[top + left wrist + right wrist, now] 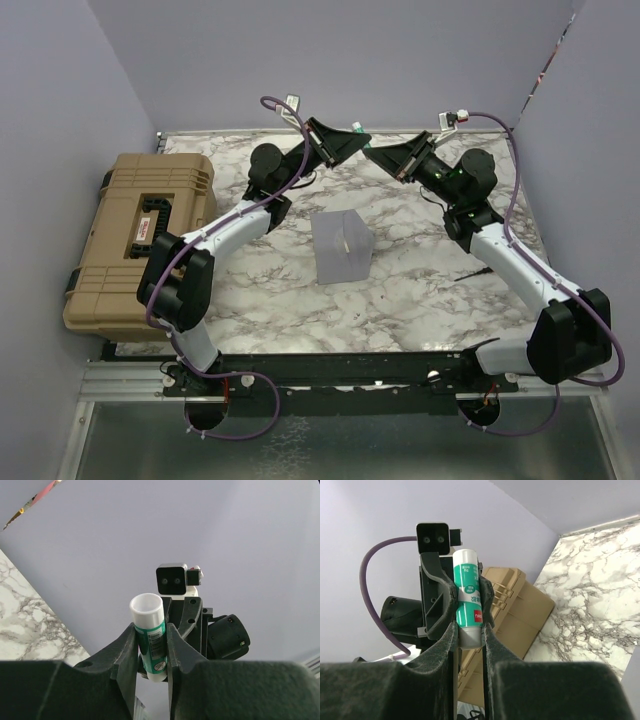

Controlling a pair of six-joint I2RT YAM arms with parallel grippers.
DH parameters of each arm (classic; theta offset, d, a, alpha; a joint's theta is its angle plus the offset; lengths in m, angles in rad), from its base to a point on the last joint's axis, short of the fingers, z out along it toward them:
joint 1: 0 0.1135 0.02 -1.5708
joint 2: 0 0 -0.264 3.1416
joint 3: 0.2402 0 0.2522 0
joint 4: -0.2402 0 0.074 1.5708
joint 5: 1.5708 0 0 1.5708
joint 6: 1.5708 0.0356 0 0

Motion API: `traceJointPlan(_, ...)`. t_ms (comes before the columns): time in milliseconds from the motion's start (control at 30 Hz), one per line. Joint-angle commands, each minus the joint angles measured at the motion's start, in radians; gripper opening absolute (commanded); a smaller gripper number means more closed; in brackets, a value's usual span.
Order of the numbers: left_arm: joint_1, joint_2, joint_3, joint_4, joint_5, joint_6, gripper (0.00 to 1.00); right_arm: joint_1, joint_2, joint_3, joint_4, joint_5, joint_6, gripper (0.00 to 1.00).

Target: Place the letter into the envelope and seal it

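Observation:
The light-grey envelope (340, 248) lies flat on the middle of the marble table (420, 300), with no gripper near it. The peach-tan letter does not show as a separate sheet; only a thin tan streak marks the envelope's middle. Both grippers are raised at the far side, tip to tip. A green and white glue stick (356, 128) is held between them. My left gripper (151, 635) is shut on the stick's green body (150, 640). My right gripper (469, 625) is shut on the stick's pale end (470, 630).
A big tan hard case (140, 240) stands at the table's left edge and shows behind the stick in the right wrist view (520, 610). A small dark thin object (470, 272) lies right of the envelope. Purple walls close the back and sides.

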Motion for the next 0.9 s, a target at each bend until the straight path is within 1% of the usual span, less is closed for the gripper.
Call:
traceJointPlan(0, 0.001, -0.015, -0.026, 0.040, 0.014, 0.073, 0.00, 0.002, -0.014, 0.023, -0.049, -0.033, -0.028, 0.08)
traceJointPlan(33, 0.004, -0.021, -0.033, 0.036, 0.020, 0.090, 0.00, 0.001, -0.019, 0.033, -0.084, -0.036, -0.050, 0.17)
traceJointPlan(67, 0.007, -0.028, -0.042, 0.030, 0.026, 0.116, 0.00, 0.000, -0.026, 0.045, -0.128, -0.029, -0.082, 0.29)
traceJointPlan(100, 0.010, -0.036, -0.052, 0.013, 0.036, 0.148, 0.00, 0.001, -0.037, 0.057, -0.173, -0.019, -0.114, 0.48)
traceJointPlan(133, 0.013, -0.046, -0.060, -0.010, 0.044, 0.185, 0.00, 0.001, -0.050, 0.066, -0.217, -0.009, -0.149, 0.61)
traceJointPlan(200, 0.018, -0.070, -0.073, -0.062, 0.077, 0.280, 0.00, 0.000, -0.072, 0.094, -0.309, 0.022, -0.231, 0.76)
traceJointPlan(233, 0.019, -0.081, -0.076, -0.096, 0.098, 0.343, 0.00, 0.001, -0.080, 0.114, -0.367, 0.044, -0.278, 0.78)
traceJointPlan(267, 0.019, -0.096, -0.079, -0.128, 0.122, 0.408, 0.00, 0.001, -0.083, 0.147, -0.431, 0.074, -0.330, 0.79)
traceJointPlan(300, 0.019, -0.110, -0.082, -0.158, 0.147, 0.464, 0.00, 0.001, -0.075, 0.195, -0.531, 0.111, -0.374, 0.79)
traceJointPlan(367, 0.019, -0.135, -0.081, -0.214, 0.203, 0.576, 0.00, 0.000, -0.030, 0.333, -0.707, 0.148, -0.471, 0.79)
traceJointPlan(400, 0.019, -0.143, -0.075, -0.249, 0.225, 0.637, 0.00, 0.001, 0.000, 0.408, -0.812, 0.139, -0.522, 0.78)
traceJointPlan(500, 0.018, -0.146, -0.031, -0.365, 0.286, 0.746, 0.00, 0.003, 0.117, 0.612, -0.976, 0.043, -0.629, 0.75)
traceJointPlan(567, 0.018, -0.138, -0.006, -0.414, 0.303, 0.781, 0.00, 0.020, 0.172, 0.696, -1.033, 0.013, -0.667, 0.75)
traceJointPlan(700, 0.019, -0.132, 0.016, -0.456, 0.282, 0.801, 0.00, 0.095, 0.235, 0.770, -1.106, 0.078, -0.725, 0.74)
traceJointPlan(867, 0.017, -0.137, 0.018, -0.472, 0.272, 0.801, 0.00, 0.121, 0.253, 0.775, -1.106, 0.076, -0.732, 0.67)
